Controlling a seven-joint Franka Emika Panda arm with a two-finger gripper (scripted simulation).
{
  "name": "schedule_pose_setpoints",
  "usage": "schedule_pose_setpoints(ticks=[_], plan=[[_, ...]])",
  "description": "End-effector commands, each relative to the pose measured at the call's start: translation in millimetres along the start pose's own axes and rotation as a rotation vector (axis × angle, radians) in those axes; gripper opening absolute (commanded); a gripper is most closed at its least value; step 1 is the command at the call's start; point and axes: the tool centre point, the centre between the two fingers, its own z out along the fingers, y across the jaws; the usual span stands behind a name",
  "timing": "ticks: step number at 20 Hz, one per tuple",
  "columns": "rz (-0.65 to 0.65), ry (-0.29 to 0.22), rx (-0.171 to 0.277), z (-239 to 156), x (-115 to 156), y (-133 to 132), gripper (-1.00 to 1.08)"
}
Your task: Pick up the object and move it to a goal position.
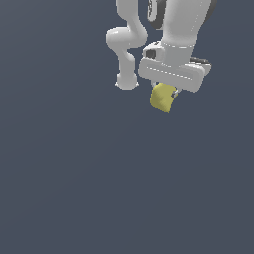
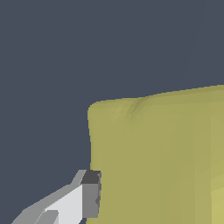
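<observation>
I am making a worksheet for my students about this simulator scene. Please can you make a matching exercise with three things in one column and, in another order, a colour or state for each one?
Column 1
1. yellow lump
2. claw
3. finger

Column 2
A. white body, closed on something
B. matte yellow, hanging under the white hand
C. grey pad pressed against a yellow side

Pairs: 1-B, 2-A, 3-C
</observation>
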Motion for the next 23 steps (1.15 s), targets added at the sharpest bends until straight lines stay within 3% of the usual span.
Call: schedule_pose_setpoints(ticks=[1, 12, 23], plan=[[0.0, -0.001, -0.001, -25.2, -11.0, -5.4, -1.0], [0.0, -0.005, -0.002, -96.0, -39.1, -24.4, -1.0], [0.0, -0.006, -0.002, -105.9, -41.7, -28.4, -1.0]])
